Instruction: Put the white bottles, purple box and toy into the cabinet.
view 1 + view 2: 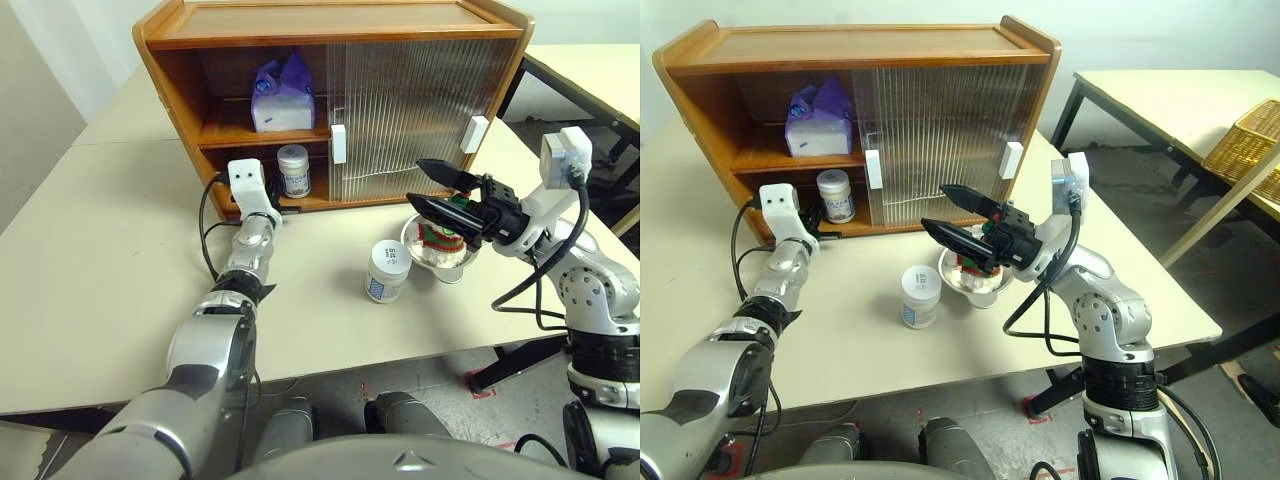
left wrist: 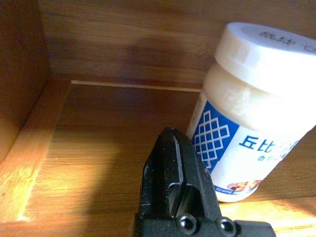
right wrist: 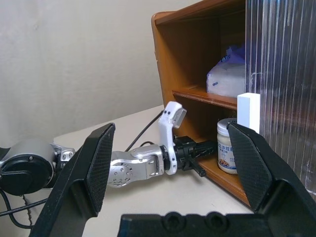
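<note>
Left gripper (image 2: 177, 197) — closed, empty — beside shelved bottle (image 2: 252, 108)

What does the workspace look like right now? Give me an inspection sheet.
Surface: beige tabletop, carrying the brown wooden cabinet; its left side is open.
Job's things: lavender tissue pack on the upper shelf; one white plastic jar upright on the lower shelf; second white jar upright on the table; striped knitted toy in a shallow bowl.
Clutter: nothing seen beyond the bowl.
Grippers: left gripper shut, empty, inside the lower shelf beside the shelved jar; right gripper open, empty, above the toy.
Cables: black cable looping by the left wrist; another along the right arm.
Surroundings: second table, wicker basket.
</note>
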Robot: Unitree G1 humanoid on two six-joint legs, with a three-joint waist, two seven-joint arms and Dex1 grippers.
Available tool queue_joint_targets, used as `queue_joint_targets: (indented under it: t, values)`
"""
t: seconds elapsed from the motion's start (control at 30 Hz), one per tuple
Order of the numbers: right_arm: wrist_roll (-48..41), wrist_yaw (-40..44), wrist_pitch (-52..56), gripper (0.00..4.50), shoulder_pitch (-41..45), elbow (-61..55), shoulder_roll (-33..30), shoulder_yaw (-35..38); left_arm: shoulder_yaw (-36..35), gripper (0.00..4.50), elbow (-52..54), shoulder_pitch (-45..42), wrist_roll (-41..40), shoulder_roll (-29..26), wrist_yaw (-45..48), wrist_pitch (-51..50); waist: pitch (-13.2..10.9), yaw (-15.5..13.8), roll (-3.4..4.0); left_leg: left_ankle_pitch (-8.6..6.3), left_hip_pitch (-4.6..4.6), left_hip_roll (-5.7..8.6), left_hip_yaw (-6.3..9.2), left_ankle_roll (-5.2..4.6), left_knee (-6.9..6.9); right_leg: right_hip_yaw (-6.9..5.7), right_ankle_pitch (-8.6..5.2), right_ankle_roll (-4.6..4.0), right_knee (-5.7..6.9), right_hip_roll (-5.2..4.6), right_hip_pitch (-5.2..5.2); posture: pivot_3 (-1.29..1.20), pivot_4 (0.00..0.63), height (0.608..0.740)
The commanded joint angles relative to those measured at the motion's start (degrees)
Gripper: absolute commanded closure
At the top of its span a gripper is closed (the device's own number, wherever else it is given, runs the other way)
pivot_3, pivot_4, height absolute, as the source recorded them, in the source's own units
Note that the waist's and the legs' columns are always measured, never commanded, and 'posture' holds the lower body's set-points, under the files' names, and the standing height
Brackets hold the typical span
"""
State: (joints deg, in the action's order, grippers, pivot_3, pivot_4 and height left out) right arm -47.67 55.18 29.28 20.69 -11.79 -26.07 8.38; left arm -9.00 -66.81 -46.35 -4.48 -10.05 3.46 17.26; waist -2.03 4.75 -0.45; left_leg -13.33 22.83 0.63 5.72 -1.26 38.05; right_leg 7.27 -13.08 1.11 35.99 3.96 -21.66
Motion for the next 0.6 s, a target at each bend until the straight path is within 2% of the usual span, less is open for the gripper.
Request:
queue_joint_targets:
  t: [0.03,0.6]
  values:
    - [-0.51,-0.41,0.34,0.0,-0.45,-1.1,-0.49,0.58,0.04,4.48,-2.05,-1.53,0.6,0.57,0.47,0.45,0.0,0.07,0.0,0.01,0.0,0.1,0.0,-0.01,0.0,-0.02,0.0,0.01,0.0,0.0,0.0,-0.17,0.039,0.74]
    - [-1.15,-1.84,0.51,0.0,-1.64,-2.6,-1.1,1.05,-0.11,4.48,-4.66,-3.98,0.67,2.24,4.52,0.62,-0.02,0.78,0.02,0.04,0.0,0.17,-0.04,-0.06,0.06,-0.09,0.04,0.11,-0.07,-0.01,0.07,-0.19,0.033,0.74]
